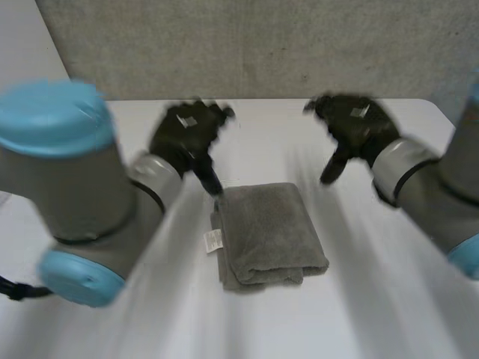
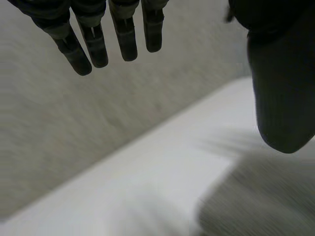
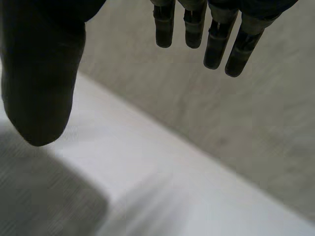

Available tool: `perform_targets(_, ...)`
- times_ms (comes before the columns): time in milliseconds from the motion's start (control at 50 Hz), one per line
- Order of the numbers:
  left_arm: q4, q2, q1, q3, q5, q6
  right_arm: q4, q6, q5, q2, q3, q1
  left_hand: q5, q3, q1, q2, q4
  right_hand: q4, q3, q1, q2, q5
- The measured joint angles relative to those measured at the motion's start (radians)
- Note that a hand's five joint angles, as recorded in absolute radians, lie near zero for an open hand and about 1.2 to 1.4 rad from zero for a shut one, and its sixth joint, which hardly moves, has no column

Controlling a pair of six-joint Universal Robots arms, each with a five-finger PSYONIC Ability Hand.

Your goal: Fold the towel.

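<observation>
Report from the remote station. The grey terry towel (image 1: 269,232) lies on the white table (image 1: 389,307), about midway between left and right and between the two arms. It is folded into a compact rectangle, with stacked layers showing along its near edge. A small white label (image 1: 213,241) sticks out flat from its left edge.

I see the robot's left hand (image 1: 187,134) above the table, just beyond the towel's far left corner. In the left wrist view its fingers (image 2: 125,42) are straight and set well apart from the thumb (image 2: 280,98), and they grip nothing. The thumb points down at that far left corner. The views are blurred there, but its tip is clear of the cloth.

The right hand (image 1: 355,127) hangs above the table beyond the towel's far right corner, apart from the cloth. In the right wrist view its fingers (image 3: 216,44) are straight, the thumb (image 3: 42,83) stands wide of them, and the hand holds nothing. A grey corner of towel lies below that thumb.

A grey speckled wall (image 1: 262,45) closes the far side of the table.
</observation>
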Motion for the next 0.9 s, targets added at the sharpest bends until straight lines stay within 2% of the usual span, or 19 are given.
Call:
perform_targets(120, -0.096, 0.144, 0.102, 0.053, -0.027, -0.022, 0.036, 0.041, 0.092, -0.107, -0.058, -0.008, 0.001, 0.0, 0.0, 0.0, 0.0, 0.0, 0.0, 0.0, 0.0, 0.0)
perform_targets(280, -0.236, 0.191, 0.17, 0.129, -0.052, -0.072, 0.084, 0.046, 0.156, -0.131, -0.095, -0.035, 0.0, 0.0, 0.0, 0.0, 0.0, 0.0, 0.0, 0.0, 0.0, 0.0)
perform_targets(540, -0.265, 0.184, 0.171, 0.129, -0.049, -0.084, 0.101, 0.043, 0.158, -0.119, -0.103, -0.088, -0.001, 0.0, 0.0, 0.0, 0.0, 0.0, 0.0, 0.0, 0.0, 0.0)
perform_targets(900, -0.261, 0.186, 0.168, 0.121, -0.044, -0.083, 0.103, 0.038, 0.14, -0.098, -0.1, -0.076, -0.012, -0.009, -0.01, -0.011, -0.01, 0.0, 0.0, 0.0, 0.0, 0.0)
